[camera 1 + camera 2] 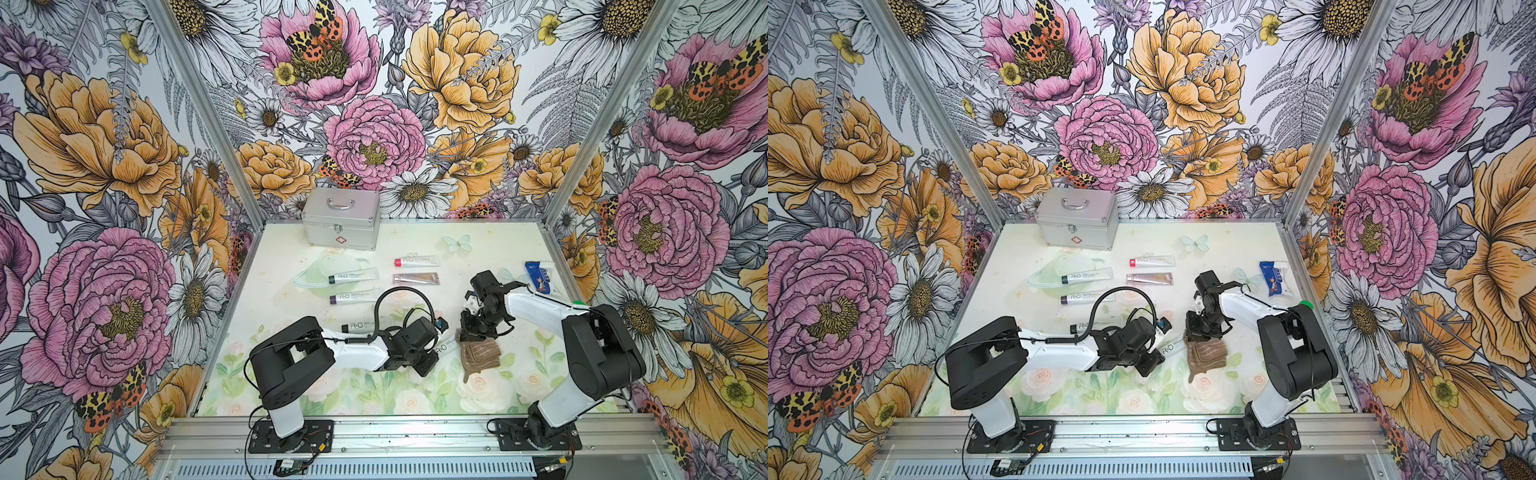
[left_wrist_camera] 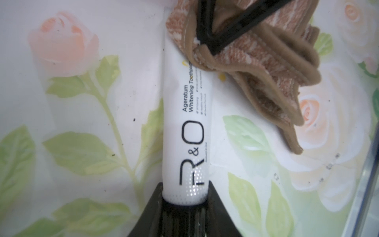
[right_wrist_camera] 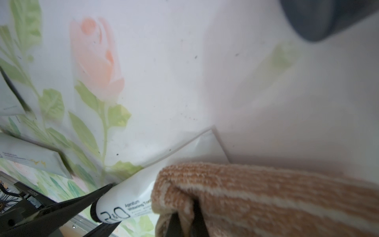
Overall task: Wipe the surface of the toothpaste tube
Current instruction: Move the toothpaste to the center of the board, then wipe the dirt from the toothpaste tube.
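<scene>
One toothpaste tube [image 2: 184, 123], cap end clamped in left end effector [image 2: 185, 198]; right end effector [image 2: 207, 46] pinches brown cloth [image 2: 266, 67] across its crimped half; open surface [image 1: 357, 399] toward front edge.

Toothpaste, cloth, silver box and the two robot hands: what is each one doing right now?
Tube: cap end clamped, cloth lying across it.
Cloth: bunched up, pinched, touching the tube.
Left gripper: shut on the tube.
Right gripper: shut on the cloth.
Case: lid shut, standing at the back.
Other tubes: lying flat on the table, untouched.
</scene>
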{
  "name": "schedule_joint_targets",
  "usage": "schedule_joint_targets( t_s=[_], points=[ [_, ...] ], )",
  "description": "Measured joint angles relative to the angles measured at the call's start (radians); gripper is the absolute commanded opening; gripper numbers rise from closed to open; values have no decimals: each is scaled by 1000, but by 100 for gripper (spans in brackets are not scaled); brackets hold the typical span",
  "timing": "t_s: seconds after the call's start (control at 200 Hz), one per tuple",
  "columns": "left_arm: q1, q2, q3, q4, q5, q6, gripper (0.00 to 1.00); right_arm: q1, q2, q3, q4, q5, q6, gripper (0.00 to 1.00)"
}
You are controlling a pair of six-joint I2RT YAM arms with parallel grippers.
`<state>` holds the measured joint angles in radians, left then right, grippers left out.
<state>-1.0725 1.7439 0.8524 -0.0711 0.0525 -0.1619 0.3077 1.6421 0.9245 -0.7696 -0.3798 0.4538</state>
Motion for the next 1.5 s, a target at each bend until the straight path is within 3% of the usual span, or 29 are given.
schedule_joint_targets(
  t_s=[0.26, 0.485, 0.721, 1.216, 1.501],
  points=[
    [0, 0, 0, -1, 0, 0, 25, 13, 16, 26, 5, 33, 2, 0],
    [0, -3, 0, -15, 0, 0, 25, 87, 7, 26, 29, 89, 31, 0],
    [0, -4, 0, -16, -1, 3, 25, 144, -49, -24, 85, 66, 63, 0],
    [1, -58, -94, 71, 0, -31, 26, 21, 11, 2, 75, 63, 24, 0],
    [1, -59, -100, 77, 3, -45, 26, 44, 21, 18, 67, 76, 20, 0]
  ],
)
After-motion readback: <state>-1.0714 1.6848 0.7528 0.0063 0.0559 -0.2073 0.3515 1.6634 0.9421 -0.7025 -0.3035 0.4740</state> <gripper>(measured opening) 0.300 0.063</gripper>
